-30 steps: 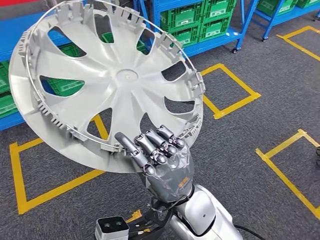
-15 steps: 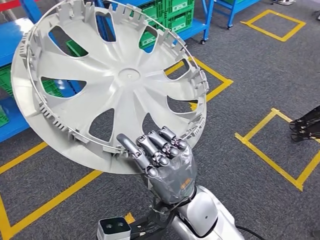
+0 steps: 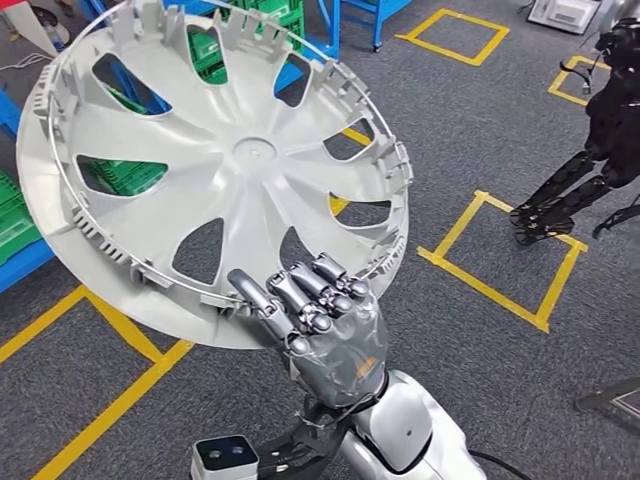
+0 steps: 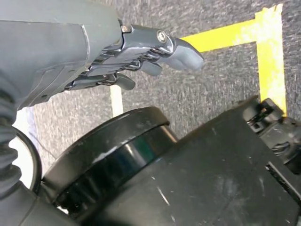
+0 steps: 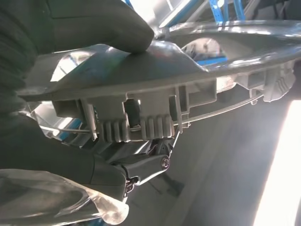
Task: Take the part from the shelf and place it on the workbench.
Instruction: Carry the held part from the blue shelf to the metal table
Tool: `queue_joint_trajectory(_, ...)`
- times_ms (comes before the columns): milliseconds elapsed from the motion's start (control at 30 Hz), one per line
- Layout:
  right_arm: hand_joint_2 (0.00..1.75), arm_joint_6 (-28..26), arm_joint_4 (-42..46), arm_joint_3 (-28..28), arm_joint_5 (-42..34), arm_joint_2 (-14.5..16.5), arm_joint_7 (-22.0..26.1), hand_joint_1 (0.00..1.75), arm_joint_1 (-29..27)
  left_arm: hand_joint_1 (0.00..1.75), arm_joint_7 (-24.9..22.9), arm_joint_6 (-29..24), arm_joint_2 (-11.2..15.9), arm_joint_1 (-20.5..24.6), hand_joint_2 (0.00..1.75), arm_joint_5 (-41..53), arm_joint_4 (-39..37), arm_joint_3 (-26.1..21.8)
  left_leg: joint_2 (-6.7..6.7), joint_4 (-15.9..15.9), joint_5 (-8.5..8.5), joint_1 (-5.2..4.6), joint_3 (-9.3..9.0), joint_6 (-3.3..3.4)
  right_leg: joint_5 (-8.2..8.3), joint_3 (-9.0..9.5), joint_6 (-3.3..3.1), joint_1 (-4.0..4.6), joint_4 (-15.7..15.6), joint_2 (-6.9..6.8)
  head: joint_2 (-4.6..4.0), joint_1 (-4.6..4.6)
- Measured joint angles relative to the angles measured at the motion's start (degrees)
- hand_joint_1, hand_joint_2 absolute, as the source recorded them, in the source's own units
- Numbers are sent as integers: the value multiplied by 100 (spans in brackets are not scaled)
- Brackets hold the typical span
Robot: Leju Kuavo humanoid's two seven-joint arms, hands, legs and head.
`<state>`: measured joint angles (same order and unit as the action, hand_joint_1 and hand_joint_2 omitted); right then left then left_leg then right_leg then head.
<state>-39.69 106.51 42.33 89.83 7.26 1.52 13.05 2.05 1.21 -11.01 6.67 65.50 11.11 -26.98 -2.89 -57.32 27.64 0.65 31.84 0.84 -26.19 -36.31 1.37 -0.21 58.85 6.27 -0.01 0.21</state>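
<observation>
The part is a large silver wheel cover (image 3: pixel 226 160), seen from its ribbed inner side and tilted in the air in front of me. My right hand (image 3: pixel 332 330) grips its near rim, fingers curled over the inner face. In the right wrist view the thumb (image 5: pixel 106 28) presses on one side of the wheel cover's rim (image 5: pixel 149 66) and the fingers (image 5: pixel 142 165) on the other. My left hand (image 4: pixel 106 52) hangs beside my body over the carpet, fingers stretched out and holding nothing.
Blue shelving with green crates (image 3: pixel 249 20) stands behind the wheel cover, and another green crate (image 3: pixel 15 220) sits at the far left. Yellow tape squares (image 3: pixel 498 260) mark the grey carpet. A dark robot figure (image 3: pixel 604 130) stands at the right.
The whole picture has shifted: the camera has turned, the blue shelves slid off to the left and the dark figure came in on the right. The wheel cover stays in my right hand.
</observation>
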Motion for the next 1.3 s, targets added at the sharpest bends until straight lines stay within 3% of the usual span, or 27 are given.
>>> queue_joint_trajectory(33,175,1,0,-4,-1,0,4,175,0,0,0,1,-9,-4,175,1,1,1,79,36,-14,13,-18,11,-107,-96,29,10,175,-149,0,29)
queue_joint_trajectory(100,175,2,0,-8,-2,0,19,175,-4,0,1,3,-15,-19,175,1,1,1,241,60,-17,15,-37,33,-437,-424,84,6,834,-471,0,85)
queue_joint_trajectory(167,175,2,-2,-10,-2,-1,30,175,-14,0,1,10,-7,-26,175,1,1,1,405,57,-4,7,-42,39,-623,-717,132,-25,1425,-581,1,93)
queue_joint_trajectory(200,175,2,-3,-13,-2,-2,30,175,-16,0,1,13,-4,-25,175,2,1,1,482,56,7,7,-50,34,-574,-730,148,-39,1456,-607,1,93)
queue_joint_trajectory(267,175,2,-7,-18,-3,-2,29,175,-18,0,2,21,-2,-21,175,10,1,3,615,54,41,7,-91,5,-236,-414,158,-54,883,-715,1,96)
queue_joint_trajectory(300,175,2,-8,-20,-3,-2,29,175,-17,0,3,25,-2,-21,175,14,1,4,668,53,64,-6,-116,-20,-105,-191,150,-36,490,-862,1,98)
queue_joint_trajectory(333,175,2,-10,-21,-4,-1,34,175,-15,0,6,28,-1,-22,175,18,1,5,719,41,88,-25,-133,-49,-17,-6,115,-19,169,-983,1,99)
queue_joint_trajectory(400,175,2,-11,-27,-4,0,51,175,-15,0,14,33,2,-26,175,18,1,8,821,26,118,-69,-155,-95,-19,130,28,22,-66,-1098,2,87)
queue_joint_trajectory(467,175,2,-11,-36,-4,0,63,175,-19,0,19,34,1,-19,175,17,2,15,890,15,156,-67,-178,-138,-7,124,-58,20,-74,-962,1,74)
queue_joint_trajectory(533,175,2,-12,-45,-4,1,66,175,-15,0,20,36,-3,-12,175,16,3,29,686,-200,335,-29,-111,-181,2,132,-130,3,-87,-829,1,60)
queue_joint_trajectory(600,175,2,-15,-51,-3,2,72,175,-15,0,22,37,-4,-22,175,5,4,37,405,-874,688,-7,195,-196,4,140,-178,-2,-93,-692,1,37)
queue_joint_trajectory(633,175,2,-16,-54,-2,2,76,175,-17,0,25,37,-3,-19,175,-3,5,36,353,-1278,847,-8,392,-196,4,141,-189,5,-92,-618,1,30)
queue_joint_trajectory(667,175,2,-17,-56,-1,2,80,175,-19,0,25,33,-3,-9,175,-11,5,36,331,-1576,921,-9,545,-195,4,147,-191,12,-90,-539,1,27)
queue_joint_trajectory(700,175,2,-19,-60,0,2,84,175,-20,0,23,29,-4,3,175,-15,5,36,321,-1683,879,-10,613,-188,4,156,-192,17,-87,-456,1,27)
queue_joint_trajectory(733,175,2,-19,-63,0,2,87,175,-20,0,18,24,-7,13,175,-16,5,36,308,-1566,725,-10,579,-175,3,169,-191,20,-85,-367,1,27)
queue_joint_trajectory(767,175,2,-20,-65,0,2,91,175,-21,0,13,19,-8,14,175,-14,5,36,261,-1252,486,-8,457,-155,2,184,-189,19,-81,-277,1,26)
queue_joint_trajectory(833,175,2,-20,-66,1,2,98,175,-20,0,4,15,-8,-3,175,-10,5,36,29,-534,103,7,177,-111,1,185,-173,16,-64,-120,1,29)
queue_joint_trajectory(900,175,2,-20,-69,1,2,99,175,-20,0,0,11,-9,-15,175,-9,5,37,-129,-177,45,9,50,-91,22,123,-120,-1,-47,-1,1,25)
queue_joint_trajectory(967,175,2,-20,-74,1,2,100,175,-29,0,0,4,-22,-7,175,-10,7,38,-58,-88,63,-1,28,-68,51,63,-43,-24,-55,94,1,15)
queue_joint_trajectory(1033,175,2,-19,-79,-1,2,108,175,-37,0,0,-2,-44,-1,175,-10,9,40,67,-34,28,10,6,-15,-45,-35,14,-15,74,-68,1,38)
queue_joint_trajectory(1133,175,2,-20,-80,-2,2,140,175,-45,0,-2,-1,-52,-19,175,-13,10,43,299,-7,16,0,-8,31,-526,-500,80,-8,1040,-513,1,87)
queue_joint_trajectory(1200,175,2,-21,-85,-2,2,158,175,-55,0,-3,-1,-46,-25,175,-17,10,43,452,-9,25,-11,-13,36,-644,-729,107,-24,1523,-592,1,89)
queue_joint_trajectory(1233,175,2,-21,-93,-2,2,164,175,-62,0,-4,-1,-46,-23,175,-18,10,44,519,-10,32,-13,-20,35,-550,-686,111,-30,1449,-612,1,90)
queue_joint_trajectory(1300,175,2,-22,-117,-3,2,184,175,-73,0,-5,-1,-49,-20,175,-21,10,50,627,-11,57,-14,-47,13,-208,-299,100,-30,725,-734,1,92)
